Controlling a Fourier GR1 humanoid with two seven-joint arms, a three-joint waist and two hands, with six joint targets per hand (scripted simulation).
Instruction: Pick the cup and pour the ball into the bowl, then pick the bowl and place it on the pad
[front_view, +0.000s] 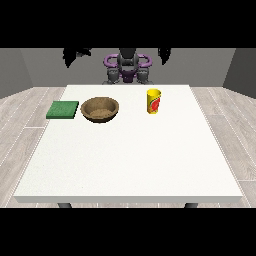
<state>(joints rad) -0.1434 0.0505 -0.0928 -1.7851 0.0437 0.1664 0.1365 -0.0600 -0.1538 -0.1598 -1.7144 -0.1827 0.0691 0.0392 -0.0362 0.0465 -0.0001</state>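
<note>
Front view: both hands — view's left (75, 54), view's right (164, 53) — are raised; finger state cannot be determined. Along the table's (125, 165) far edge: pad (63, 109) at the left edge, bowl (100, 109) beside it, cup (154, 101) upright.

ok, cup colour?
Yellow cup with a red mark on its side, seen in the front view.

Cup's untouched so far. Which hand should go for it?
The robot's left hand, at the view's right: the cup stands on that side of the table, with the bowl towards the other hand.
</note>
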